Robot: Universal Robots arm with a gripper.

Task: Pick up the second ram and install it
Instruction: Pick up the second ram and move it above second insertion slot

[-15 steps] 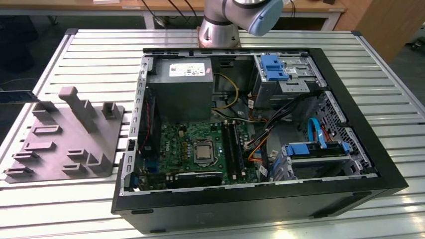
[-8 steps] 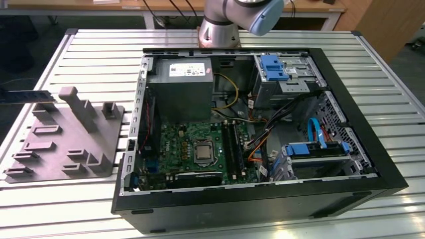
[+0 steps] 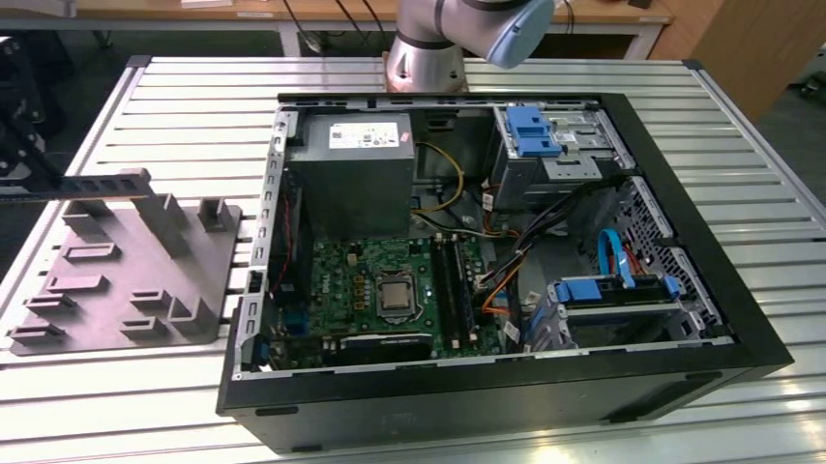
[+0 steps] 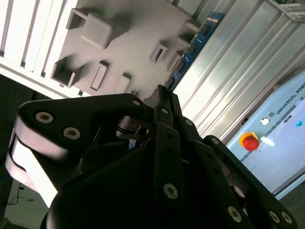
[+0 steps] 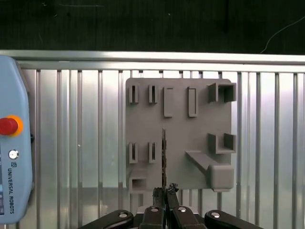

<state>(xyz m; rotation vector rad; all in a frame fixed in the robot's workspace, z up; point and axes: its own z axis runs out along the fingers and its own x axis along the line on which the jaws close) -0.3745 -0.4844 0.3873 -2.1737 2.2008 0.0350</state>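
The gripper [image 5: 164,191] has its fingers closed narrow on the second ram [image 5: 163,152]; the stick points straight out from the fingertips (edge-on in the first wrist view); beyond it, facing the gripper, lies the grey fixture [image 5: 178,138] on the slatted table [image 5: 71,143]; a teach pendant [image 5: 12,143] rests off to one side.

We take computer case [image 3: 490,411] as landmark: sits on worktop [image 3: 168,396]. Behind case: arm base [image 3: 420,63]. Just beside case, on exterior view's left: fixture [image 3: 130,280], on worktop. Inside case: power supply [image 3: 348,184] at back, toward fixture side; motherboard [image 3: 374,280] before it; drive cages [image 3: 555,145] along side away from fixture. Outside case, over fixture: second ram [image 5: 164,152], gripped by tool [image 5: 165,191].
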